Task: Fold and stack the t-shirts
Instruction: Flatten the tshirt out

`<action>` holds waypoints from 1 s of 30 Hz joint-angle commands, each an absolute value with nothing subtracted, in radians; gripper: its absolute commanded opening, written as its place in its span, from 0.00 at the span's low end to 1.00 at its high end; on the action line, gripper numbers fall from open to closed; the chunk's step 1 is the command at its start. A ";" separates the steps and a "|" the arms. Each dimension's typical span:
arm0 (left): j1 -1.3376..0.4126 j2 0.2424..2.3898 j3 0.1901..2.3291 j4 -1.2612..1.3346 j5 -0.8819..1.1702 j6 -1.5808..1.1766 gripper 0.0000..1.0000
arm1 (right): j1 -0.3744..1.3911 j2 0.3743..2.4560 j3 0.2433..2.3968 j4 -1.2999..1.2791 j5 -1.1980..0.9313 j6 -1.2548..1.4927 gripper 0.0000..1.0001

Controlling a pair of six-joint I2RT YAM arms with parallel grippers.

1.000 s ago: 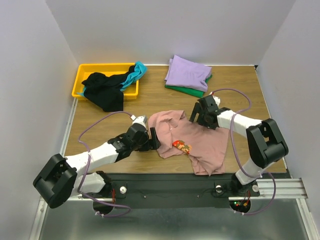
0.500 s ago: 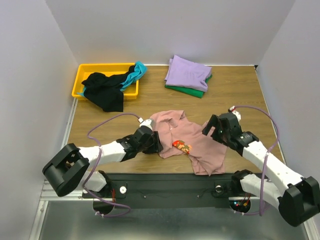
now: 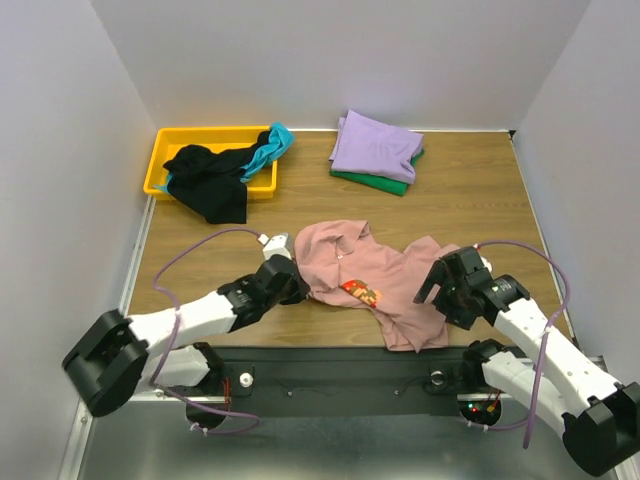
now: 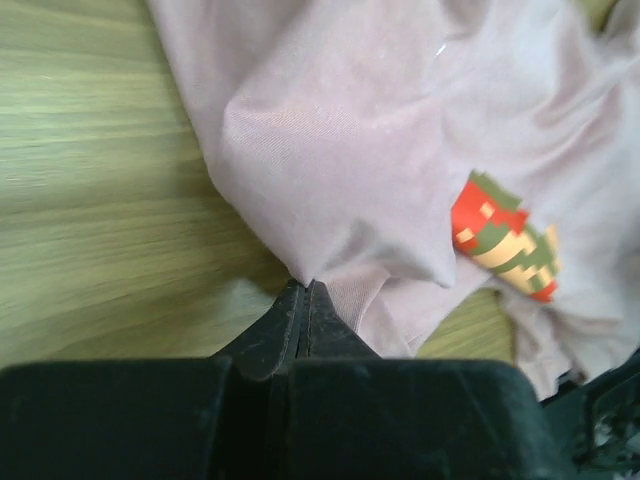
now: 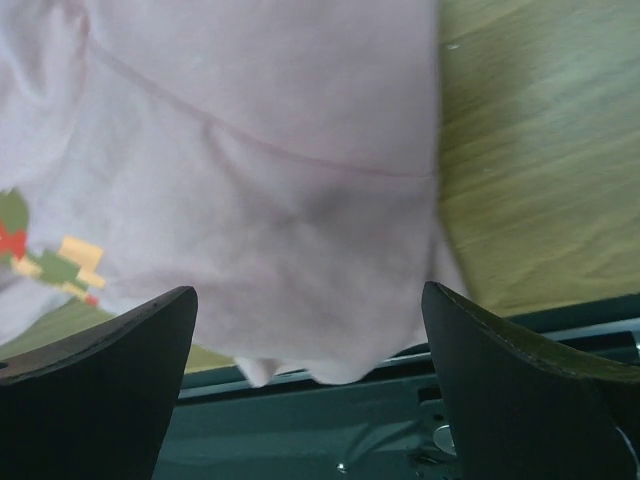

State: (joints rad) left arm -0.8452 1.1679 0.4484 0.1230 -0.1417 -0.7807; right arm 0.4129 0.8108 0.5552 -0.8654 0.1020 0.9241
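Pink t-shirt: the pink t-shirt (image 3: 385,270) lies crumpled near the front edge of the surface (image 3: 480,200), about the middle, between the two hands. One corner reaches over the front edge.
Left hand: the left hand (image 4: 305,290) is clenched, and its tips pinch a fold at the left edge of the pink t-shirt. I judge this grip is there to pull the cloth flat before folding.
Right hand: the right hand (image 5: 308,292) is released, with both fingers wide apart above the right part of the pink t-shirt and touching nothing. It seems placed to take the opposite edge.
Print: the print (image 4: 505,235) faces up, so the front side is probably on top.
Finished stack: the lavender t-shirt (image 3: 375,145) lies folded on the green t-shirt (image 3: 375,182) at the back edge, right of the middle.
Waiting: the black t-shirt (image 3: 210,185) and the teal t-shirt (image 3: 272,145) hang out of the yellow bin (image 3: 160,160) in the back left corner.
Hard to see: sleeves and collar of the pink t-shirt are lost in the wrinkles. How much cloth the left hand holds is hidden between its fingers. The green t-shirt is mostly covered.
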 commanded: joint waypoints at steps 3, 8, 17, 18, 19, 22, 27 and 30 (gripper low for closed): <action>-0.838 1.002 0.407 -0.035 -0.327 -0.851 0.00 | 0.413 0.821 0.597 -0.956 0.254 0.988 0.99; -0.835 0.977 0.416 -0.123 -0.370 -0.870 0.00 | 0.413 0.885 0.623 -0.829 0.272 1.000 0.96; -0.836 0.951 0.414 -0.118 -0.364 -0.876 0.00 | 0.413 1.137 0.606 -0.612 0.416 0.957 0.71; -0.835 0.956 0.420 -0.117 -0.359 -0.876 0.00 | 0.411 1.153 0.601 -0.556 0.404 0.950 0.70; -0.834 0.959 0.423 -0.118 -0.359 -0.876 0.00 | 0.413 1.176 0.591 -0.531 0.378 0.939 0.70; -0.834 0.972 0.423 -0.121 -0.360 -0.879 0.00 | 0.411 1.210 0.571 -0.436 0.359 0.919 0.67; -0.834 0.971 0.416 -0.115 -0.359 -0.884 0.00 | 0.413 1.261 0.551 -0.377 0.399 0.916 0.44; -0.834 0.965 0.422 -0.112 -0.368 -0.882 0.00 | 0.411 1.313 0.541 -0.356 0.443 0.930 0.28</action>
